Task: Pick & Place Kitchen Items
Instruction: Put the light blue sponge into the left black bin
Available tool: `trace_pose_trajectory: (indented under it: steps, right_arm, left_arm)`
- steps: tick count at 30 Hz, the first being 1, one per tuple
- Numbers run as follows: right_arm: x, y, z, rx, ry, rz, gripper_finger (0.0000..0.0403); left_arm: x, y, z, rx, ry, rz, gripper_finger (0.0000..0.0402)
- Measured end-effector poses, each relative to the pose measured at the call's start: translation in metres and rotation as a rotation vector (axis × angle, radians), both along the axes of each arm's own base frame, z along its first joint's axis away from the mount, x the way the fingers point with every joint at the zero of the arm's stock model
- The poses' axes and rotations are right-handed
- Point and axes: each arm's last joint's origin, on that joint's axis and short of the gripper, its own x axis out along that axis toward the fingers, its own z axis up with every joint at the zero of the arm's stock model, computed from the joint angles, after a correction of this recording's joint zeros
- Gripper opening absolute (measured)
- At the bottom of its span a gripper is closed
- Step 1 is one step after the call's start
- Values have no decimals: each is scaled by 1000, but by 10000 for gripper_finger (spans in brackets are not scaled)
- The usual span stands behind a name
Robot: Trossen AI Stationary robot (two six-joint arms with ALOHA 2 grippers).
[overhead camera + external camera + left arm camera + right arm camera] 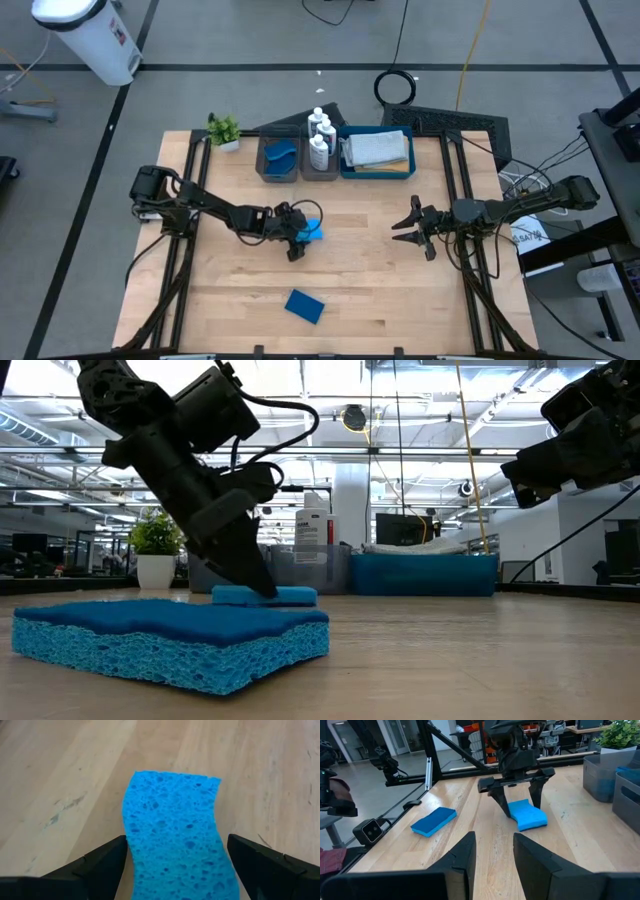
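Note:
A light-blue sponge (314,231) lies flat on the wooden table near its middle. My left gripper (298,238) slants down over it, open, with one finger on each side of the sponge (172,820). The right wrist view also shows those fingers straddling the sponge (529,817). A dark-blue sponge (305,305) lies flat near the table's near edge, large in the low view (170,640). My right gripper (408,226) hangs level above the table's right part, partly closed, with nothing between its fingers. My left gripper has one finger (107,862) close against a long edge (126,845) of the light-blue sponge. I cannot tell whether it touches. The other finger (255,862) stands clear of the opposite edge. The sponge rests on the table.
Along the far edge stand a grey tray (279,172) with a blue item in it, a grey tray (322,172) with white bottles (320,135), and a blue tray (378,172) with folded cloth. A small potted plant (224,130) stands at the far left.

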Motion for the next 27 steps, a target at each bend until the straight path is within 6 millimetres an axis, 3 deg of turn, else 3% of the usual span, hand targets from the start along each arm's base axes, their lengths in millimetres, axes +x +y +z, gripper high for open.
trace_pose_trajectory:
  steps: [27]
  right_arm:
    - [0, 0, 0, 0, 1, 0, 100]
  left_arm:
    - [-5, -13, -2, 67, 59, -119, 349]
